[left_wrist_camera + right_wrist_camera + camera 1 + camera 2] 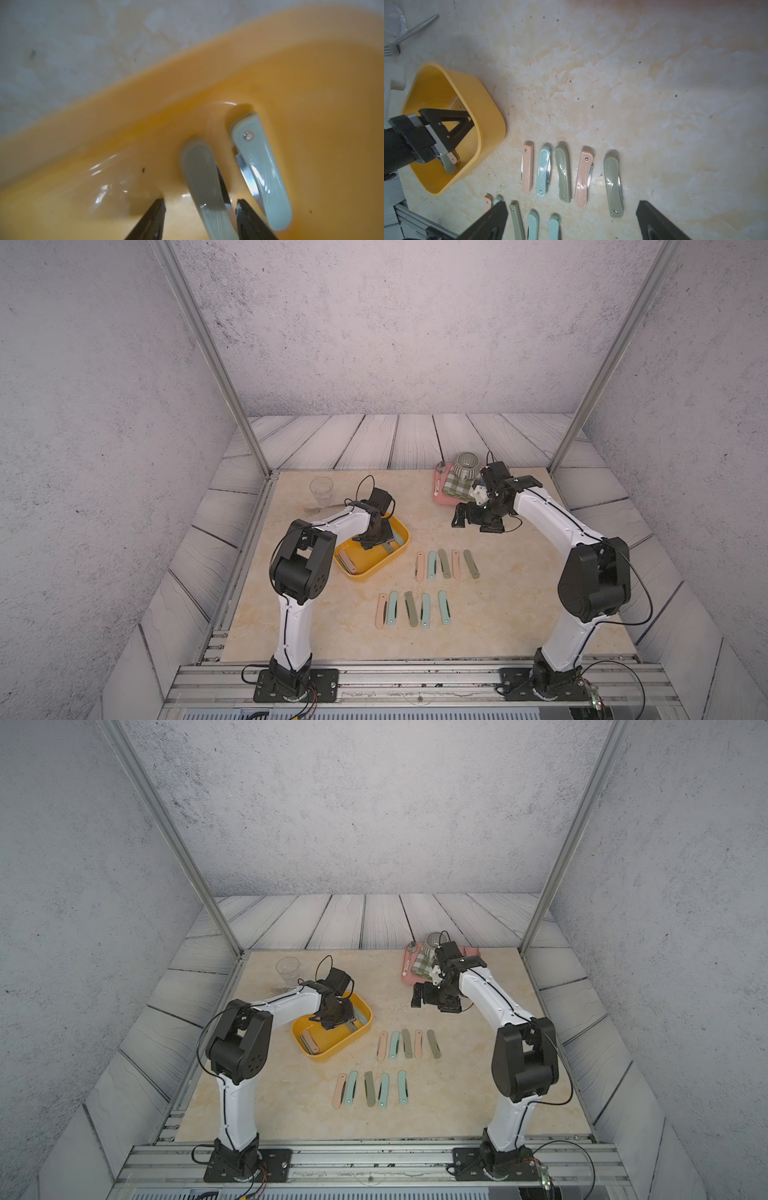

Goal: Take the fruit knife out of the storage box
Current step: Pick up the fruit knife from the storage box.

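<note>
L jaws astride olive knife (pixel 199 176) in box (pixel 145 108)

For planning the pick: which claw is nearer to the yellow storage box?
Left. The left claw is inside the storage box, astride a grey-green knife; the right claw hangs over the table, apart.

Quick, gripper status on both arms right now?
Left gripper: open, fingers astride the olive-green knife in the storage box, not clamped on it.
Right gripper: open, holding nothing.
</note>
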Robot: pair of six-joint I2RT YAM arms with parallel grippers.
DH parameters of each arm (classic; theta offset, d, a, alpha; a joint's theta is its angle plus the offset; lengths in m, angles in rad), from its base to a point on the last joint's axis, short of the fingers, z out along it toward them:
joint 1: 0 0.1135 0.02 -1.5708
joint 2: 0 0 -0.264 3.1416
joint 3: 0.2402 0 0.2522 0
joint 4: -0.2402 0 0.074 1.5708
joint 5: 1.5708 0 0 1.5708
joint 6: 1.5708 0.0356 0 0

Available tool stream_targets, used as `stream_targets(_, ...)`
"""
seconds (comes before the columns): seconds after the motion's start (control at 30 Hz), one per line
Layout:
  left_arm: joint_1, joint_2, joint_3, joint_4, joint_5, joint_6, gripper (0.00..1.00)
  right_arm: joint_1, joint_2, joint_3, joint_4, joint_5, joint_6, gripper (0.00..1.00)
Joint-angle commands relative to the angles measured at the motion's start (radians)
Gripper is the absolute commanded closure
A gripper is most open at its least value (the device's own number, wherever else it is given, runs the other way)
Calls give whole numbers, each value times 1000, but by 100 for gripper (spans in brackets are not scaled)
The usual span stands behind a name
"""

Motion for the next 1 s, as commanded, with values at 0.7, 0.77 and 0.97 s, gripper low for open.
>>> stream_targets(0.7, 3, -47, -51, -66, 21, 95, 75, 35, 14, 23, 20, -45, 13, 1)
stream_targets(0.77, 3, -62, -47, -69, 18, 109, 75, 39, 14, 25, 26, -55, 17, 1)
stream_targets(0.97, 3, -110, -48, -76, 9, 140, 75, 49, 17, 28, 49, -81, 30, 1)
